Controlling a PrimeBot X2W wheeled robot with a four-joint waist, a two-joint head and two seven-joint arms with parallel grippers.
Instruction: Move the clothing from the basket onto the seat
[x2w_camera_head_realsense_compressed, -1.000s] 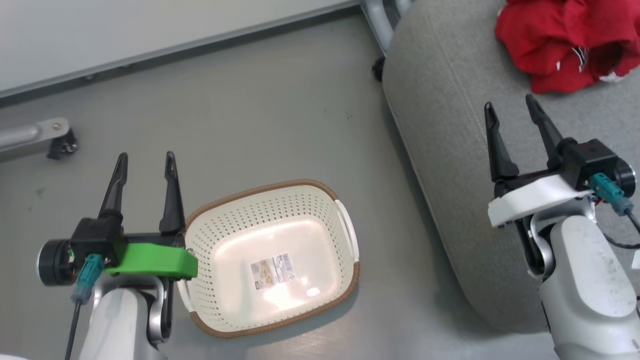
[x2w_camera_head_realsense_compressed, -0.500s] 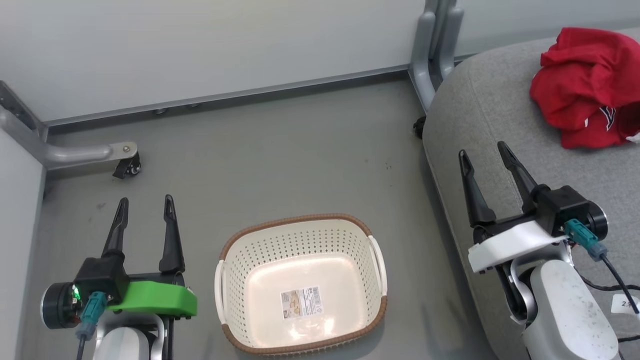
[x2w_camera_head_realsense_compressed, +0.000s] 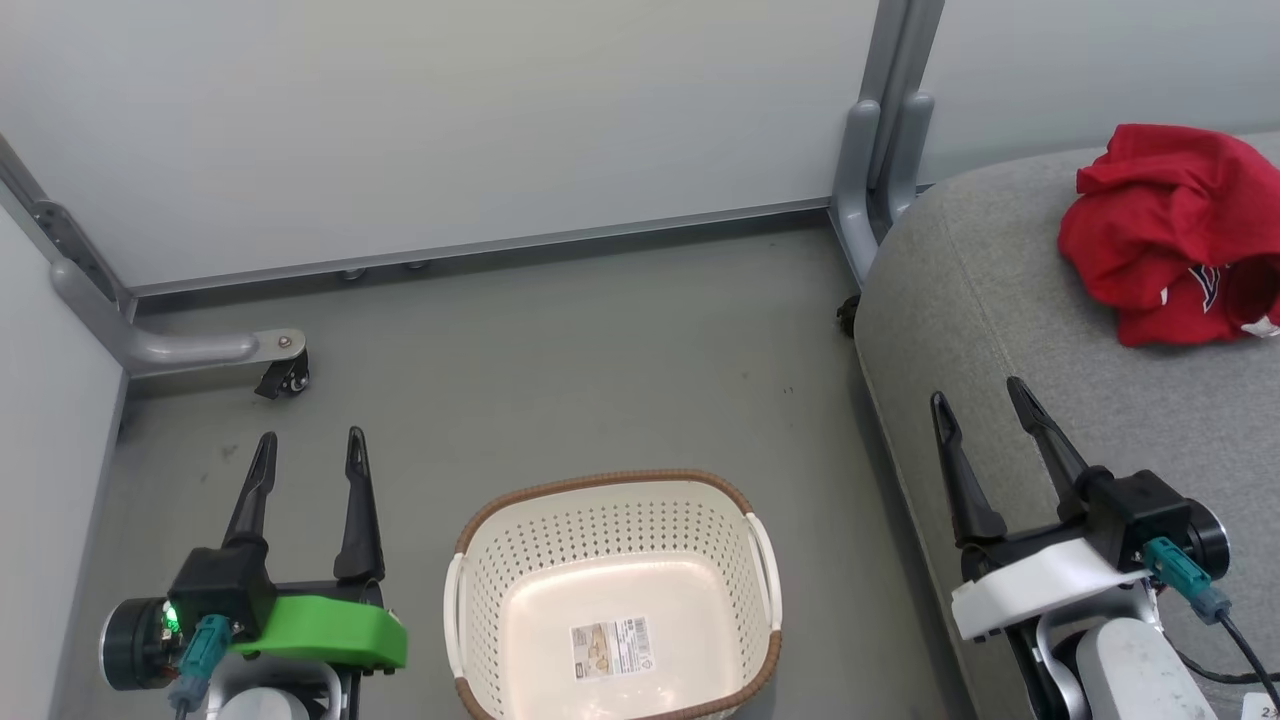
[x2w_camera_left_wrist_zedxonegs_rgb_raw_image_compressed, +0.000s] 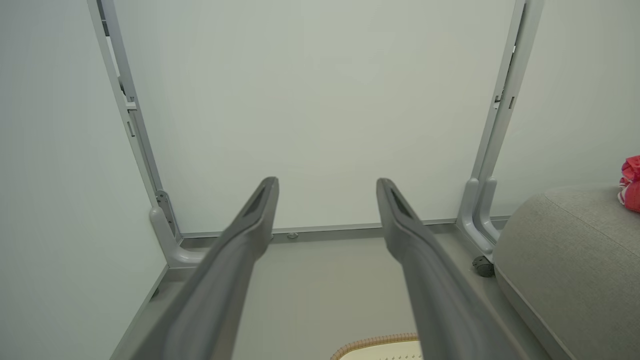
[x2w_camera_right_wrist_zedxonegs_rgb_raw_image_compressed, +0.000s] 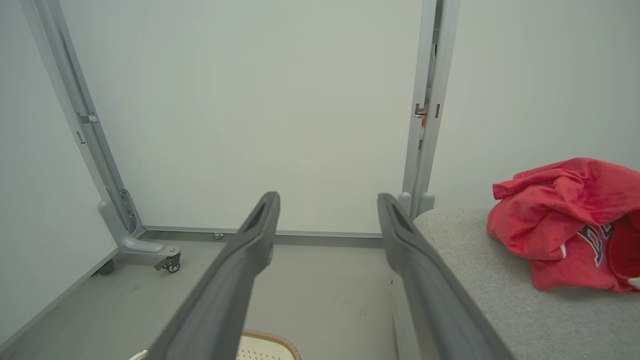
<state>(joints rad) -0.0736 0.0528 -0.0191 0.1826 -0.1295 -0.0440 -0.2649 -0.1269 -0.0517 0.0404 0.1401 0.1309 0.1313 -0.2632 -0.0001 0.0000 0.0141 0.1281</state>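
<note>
Clothing (x2w_camera_head_realsense_compressed: 1165, 235) lies as a red heap on the seat (x2w_camera_head_realsense_compressed: 1000, 330), well apart from the basket (x2w_camera_head_realsense_compressed: 600, 478), which stands on the floor (x2w_camera_head_realsense_compressed: 600, 360). L gripper (x2w_camera_head_realsense_compressed: 311, 438) and R gripper (x2w_camera_head_realsense_compressed: 977, 393) are both wide open w/ nothing held, the basket btw them.

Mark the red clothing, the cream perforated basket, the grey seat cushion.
red fabric clothing (x2w_camera_head_realsense_compressed: 1150, 230), head view, middle of the crumpled heap.
cream perforated plastic basket (x2w_camera_head_realsense_compressed: 610, 478), head view, far brown rim.
grey woven-fabric seat cushion (x2w_camera_head_realsense_compressed: 1000, 300), head view, bare top left of the clothing.
</note>
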